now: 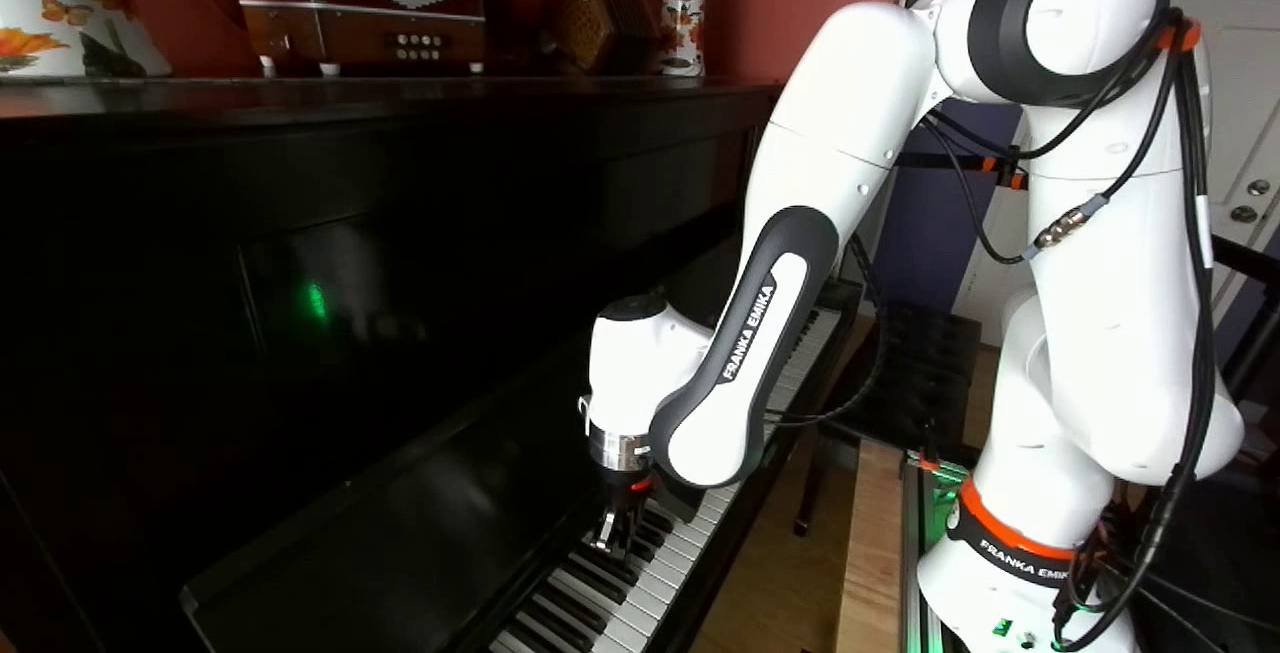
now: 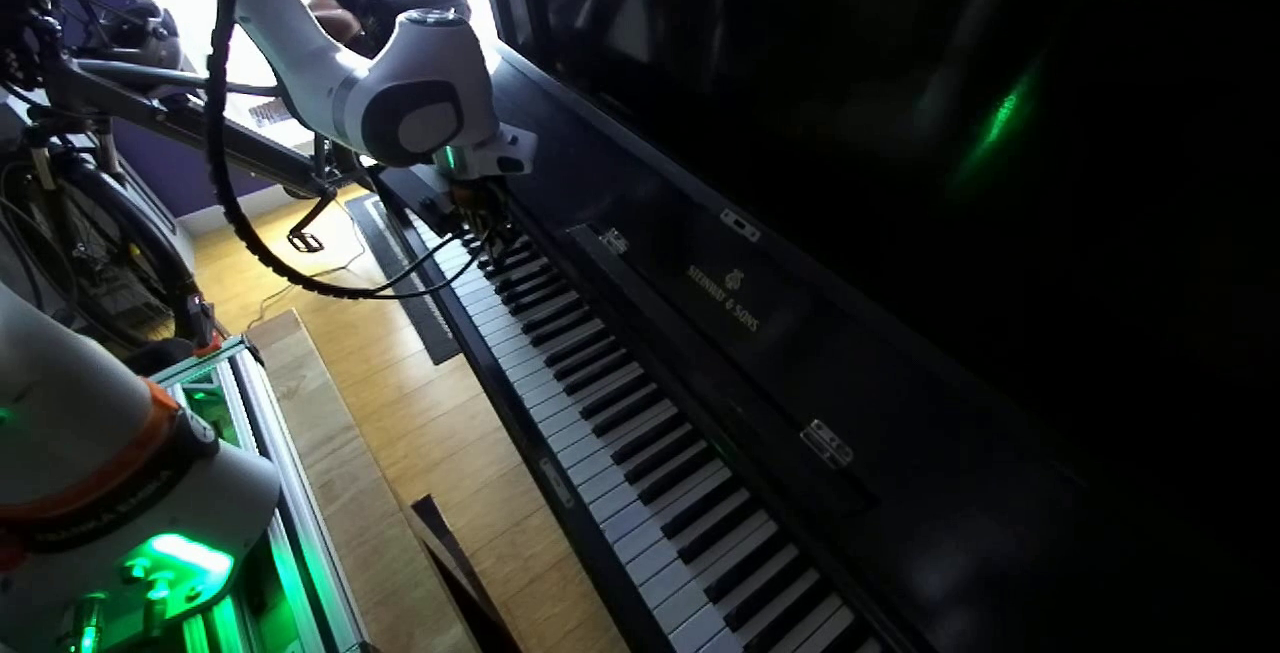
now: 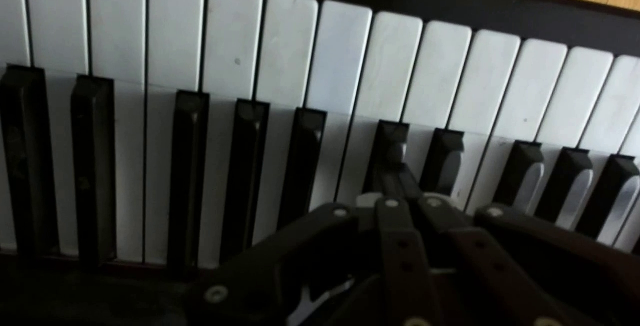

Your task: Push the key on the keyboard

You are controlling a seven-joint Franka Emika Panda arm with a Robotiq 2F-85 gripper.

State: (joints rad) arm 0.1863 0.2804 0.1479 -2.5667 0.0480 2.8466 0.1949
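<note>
The keyboard is a long row of white keys with shorter raised black keys. It shows in both exterior views (image 1: 652, 595) (image 2: 622, 523) and fills much of the wrist view (image 3: 232, 31). My gripper (image 3: 397, 178) points down over the keys, its two fingertips together with nothing between them. In the wrist view the fingertips overlap one black key (image 3: 392, 139), the left one of a pair. I cannot tell whether they touch it or hang just above it. In both exterior views the gripper (image 1: 614, 539) (image 2: 492, 245) is low over the black keys, its tips dark and hard to make out.
The glossy black piano front (image 1: 380, 363) rises close behind the gripper. A black front rail (image 3: 450, 4) runs along the white key ends. A black bench (image 1: 905, 353) and a bicycle (image 2: 90, 193) stand nearby. An accordion (image 1: 375, 8) sits on top of the piano.
</note>
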